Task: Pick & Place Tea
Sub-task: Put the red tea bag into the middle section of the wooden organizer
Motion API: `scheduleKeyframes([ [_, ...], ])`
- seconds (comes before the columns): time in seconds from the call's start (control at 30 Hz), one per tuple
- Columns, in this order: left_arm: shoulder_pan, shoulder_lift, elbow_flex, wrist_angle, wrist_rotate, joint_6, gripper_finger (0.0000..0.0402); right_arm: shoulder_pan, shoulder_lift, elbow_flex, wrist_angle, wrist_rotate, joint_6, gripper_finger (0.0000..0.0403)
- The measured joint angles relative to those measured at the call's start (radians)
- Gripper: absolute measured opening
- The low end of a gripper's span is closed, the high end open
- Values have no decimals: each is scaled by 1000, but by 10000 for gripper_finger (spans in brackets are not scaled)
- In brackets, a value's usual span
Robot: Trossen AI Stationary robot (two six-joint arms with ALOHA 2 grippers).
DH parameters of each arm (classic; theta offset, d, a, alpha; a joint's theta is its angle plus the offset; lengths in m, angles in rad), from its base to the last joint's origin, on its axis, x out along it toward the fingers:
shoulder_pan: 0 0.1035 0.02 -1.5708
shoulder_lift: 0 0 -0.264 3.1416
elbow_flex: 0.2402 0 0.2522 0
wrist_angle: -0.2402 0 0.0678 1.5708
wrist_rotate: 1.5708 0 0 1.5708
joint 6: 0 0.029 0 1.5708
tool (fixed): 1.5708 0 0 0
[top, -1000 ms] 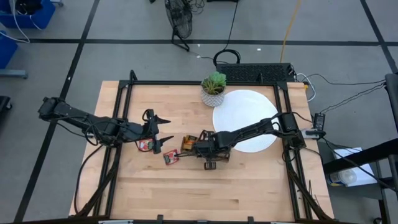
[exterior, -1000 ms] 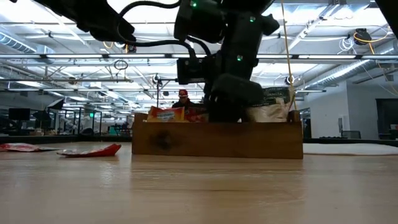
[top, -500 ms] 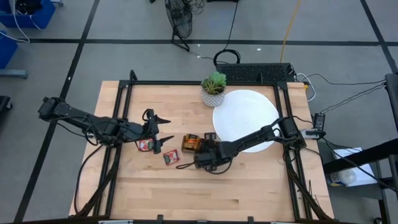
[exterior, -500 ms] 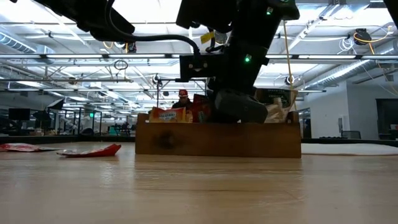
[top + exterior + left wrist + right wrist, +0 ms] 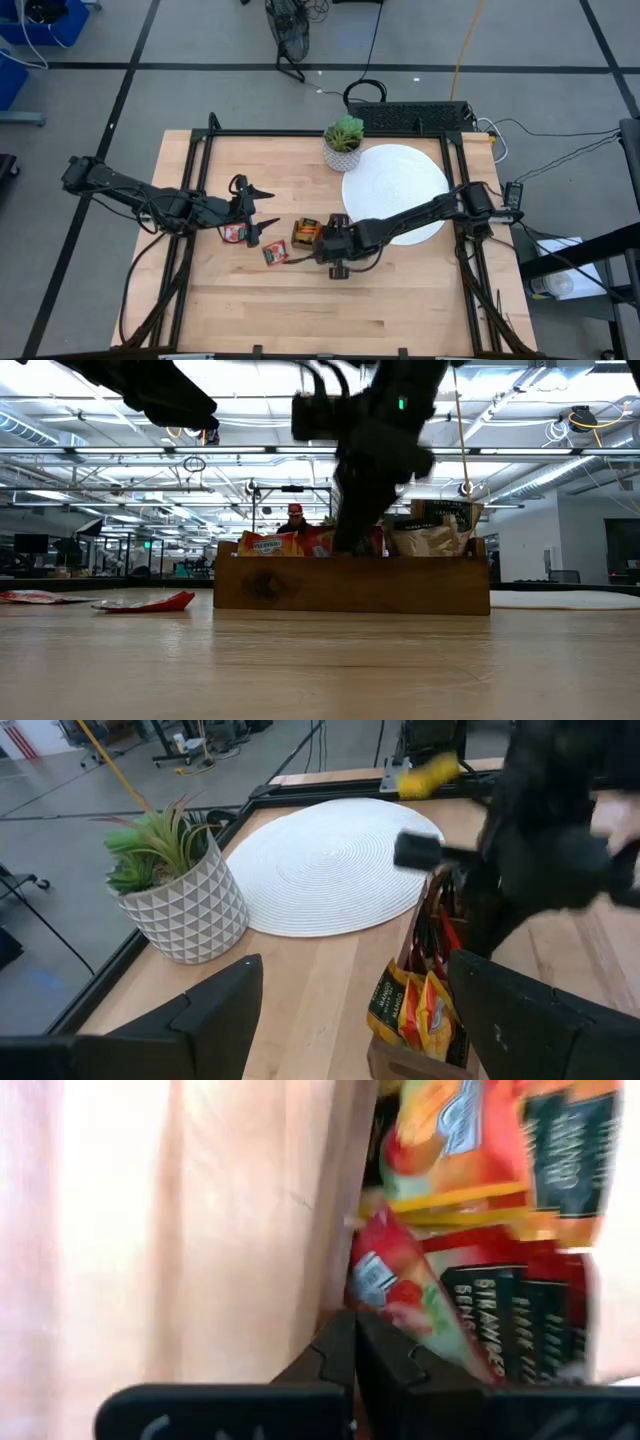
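Observation:
A brown wooden tray (image 5: 350, 586) stands mid-table with tea sachets upright in its compartments, orange ones (image 5: 412, 1008) at its left end. My right gripper (image 5: 353, 1330) hangs over the tray's middle (image 5: 328, 243), shut on a red sachet (image 5: 395, 1285). Two more red sachets (image 5: 235, 233) (image 5: 275, 254) lie flat on the table left of the tray. Beside them my left gripper (image 5: 268, 207) waits open above the table, holding nothing. My right gripper pinches the red sachet by its lower edge (image 5: 362, 1308), right at the fingertips. The fingers come from above, slanting down into the tray. The sachet stands tilted beyond the fingertips, among the other sachets; whether it is clear of the tray I cannot tell.
A white round mat (image 5: 395, 195) lies at the back right, and a potted green plant (image 5: 343, 143) stands at its far left edge. A black frame (image 5: 200, 180) borders the table. Bare wood runs along the near edge (image 5: 330, 310).
My right gripper has risen from deep in the tray's middle to higher among the sachets, tipping a little and staying shut. The left arm has kept still.

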Motion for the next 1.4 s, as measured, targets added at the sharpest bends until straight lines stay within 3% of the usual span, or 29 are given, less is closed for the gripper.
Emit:
scheduleKeyframes([
  [0.13, 0, 0, 0, 0, 0, 0, 310, -8, -66, 0, 13, -2, 15, 0],
  [0.37, 0, 0, 0, -26, 0, -12, 310, 1, -102, 1, 226, -3, -92, 0],
  [0.6, 8, 0, 0, -235, 6, -186, 310, -2, -102, 1, 245, -1, -103, 0],
  [0.83, 7, 30, 0, -568, 228, -555, 310, -2, -97, -18, 289, -1, -162, 0],
  [1.13, 27, 192, 0, -905, 403, -953, 310, -10, -96, -212, 542, 0, -247, 0],
  [1.23, 31, 265, 0, -917, 474, -977, 310, -11, -96, -255, 611, -1, -254, 0],
  [1.4, 51, 389, 0, -912, 493, -925, 310, -6, -96, -292, 682, -2, -257, 0],
])
